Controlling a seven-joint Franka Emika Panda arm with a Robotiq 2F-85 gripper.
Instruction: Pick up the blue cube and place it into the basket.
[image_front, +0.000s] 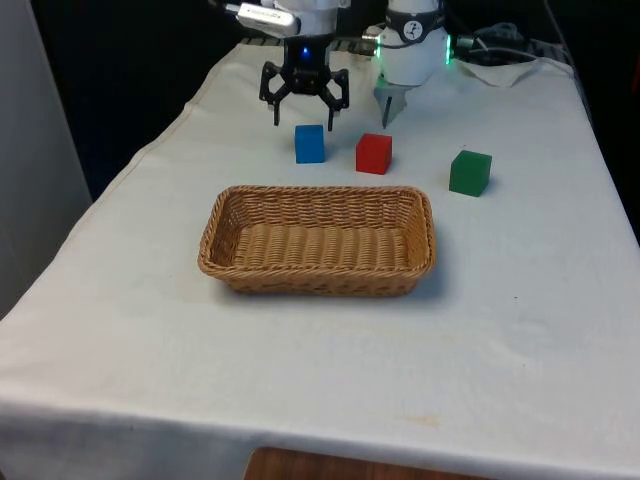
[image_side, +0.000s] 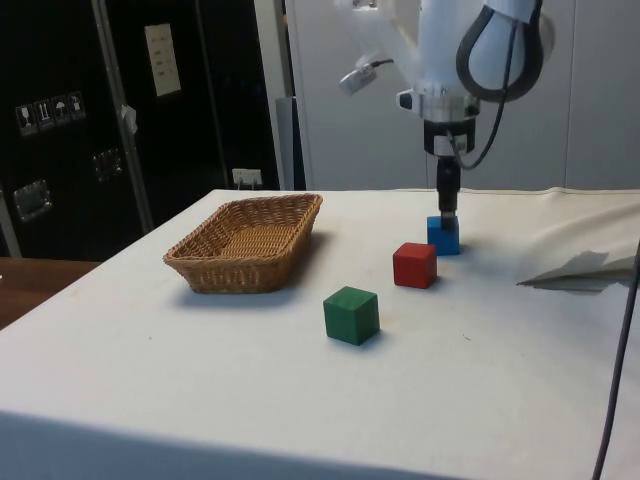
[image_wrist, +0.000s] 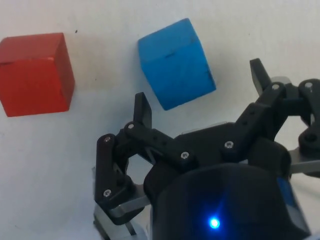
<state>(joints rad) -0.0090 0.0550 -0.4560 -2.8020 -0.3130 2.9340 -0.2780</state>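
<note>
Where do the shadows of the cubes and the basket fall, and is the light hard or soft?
Front view: soft light; the basket throws a faint shadow on the cloth along its right side. Side view: the green cube and red cube show thin, soft shadows at their bases. Wrist view: the blue cube is evenly lit, without glare.

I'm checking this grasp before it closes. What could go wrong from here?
The open black two-finger gripper hovers above the blue cube, which sits nearly square to the fingers in the wrist view, so closing should hardly twist it. The red cube stands close beside and could get nudged.
</note>
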